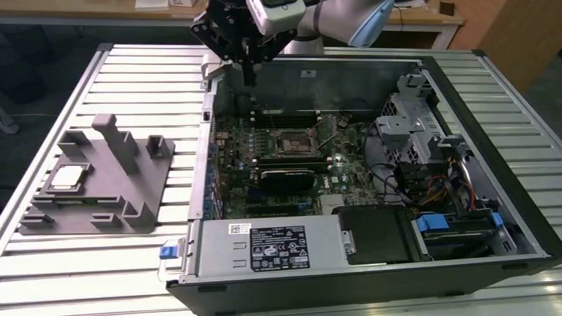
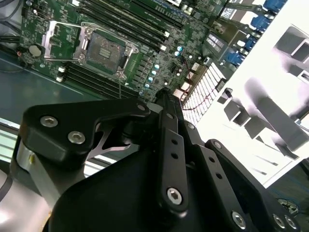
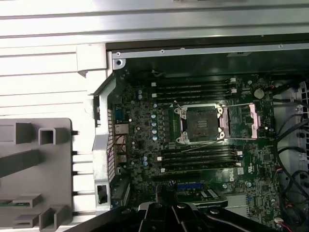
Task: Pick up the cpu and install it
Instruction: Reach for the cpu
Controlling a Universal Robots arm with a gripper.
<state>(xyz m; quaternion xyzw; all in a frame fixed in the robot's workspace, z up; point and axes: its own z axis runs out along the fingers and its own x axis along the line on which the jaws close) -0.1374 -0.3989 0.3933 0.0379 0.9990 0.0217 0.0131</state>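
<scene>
The cpu [image 1: 70, 176] lies flat, silver top up, in a shallow seat on the grey plastic fixture [image 1: 114, 194]. The fixture sits on the slatted metal tabletop [image 1: 105, 276] at the exterior view's left, just beside the open computer case [image 1: 518, 217]. Upright posts of the fixture stand on the far side of the chip, and nothing touches it.

The arm [image 1: 343, 20] reaches in from the far side. Its black jaws point downward above the far-left corner of the case as the exterior view shows it, close to the case's far wall. They are raised off the motherboard [image 1: 347, 174] and well apart from the cpu. The jaws look closed together, the two fingers reading as one narrow bar in the exterior view, and they hold nothing.

Inside the case, the CPU socket [image 1: 293, 141] sits on the far half of the board, between two banks of memory slots [image 3: 193, 89]. Both wrist views show the CPU socket [image 2: 107, 48] [image 3: 200, 123] open. Its metal load plate [image 3: 253, 121] is swung back flat beside it, and the dark contact field is exposed within the metal frame.

A power supply [image 1: 268, 247] fills the near-left part of the case. A metal drive cage [image 1: 408, 125] and bundled cables [image 1: 439, 194] take up the side toward the exterior view's right.
</scene>
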